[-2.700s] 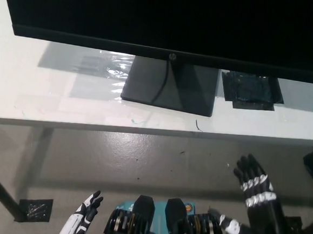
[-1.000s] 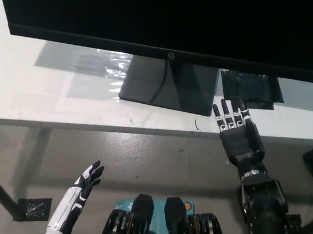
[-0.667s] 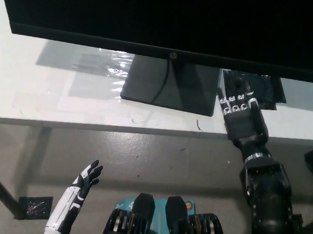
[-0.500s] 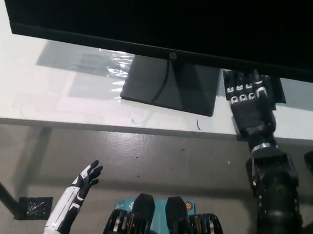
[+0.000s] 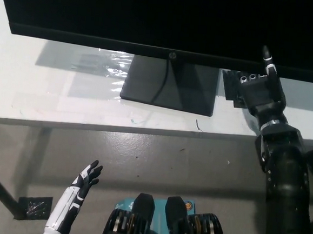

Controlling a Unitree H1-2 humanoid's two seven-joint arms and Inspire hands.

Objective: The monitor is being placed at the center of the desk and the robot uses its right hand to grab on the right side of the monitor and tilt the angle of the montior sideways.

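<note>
White and idle, the left hand (image 5: 85, 179) hangs low at the near left, below the desk's front edge, fingers loosely spread and holding nothing. Past it runs the pale desk (image 5: 50, 95), its front edge crossing the whole view.

The black right hand (image 5: 260, 88) reaches over that front edge toward the right part of the desk, above a dark patch (image 5: 230, 84) stuck to the surface. One finger (image 5: 268, 60) points up against the lower bezel of the monitor (image 5: 169, 20); the others are lost against the dark screen and patch, so I cannot tell whether the hand is spread or closed. It does not appear to grip anything yet.

The monitor stands toward the far edge, near the desk's middle, on a dark rectangular base (image 5: 170, 85) with a cable (image 5: 160, 87) trailing down it. Its long axis runs left to right, and the screen's right end passes out of view beyond the hand. So the edge to be grabbed lies farther right and up from the right hand, which is much the nearer of the two; my guess is it must slide outward along the bezel before closing.
</note>
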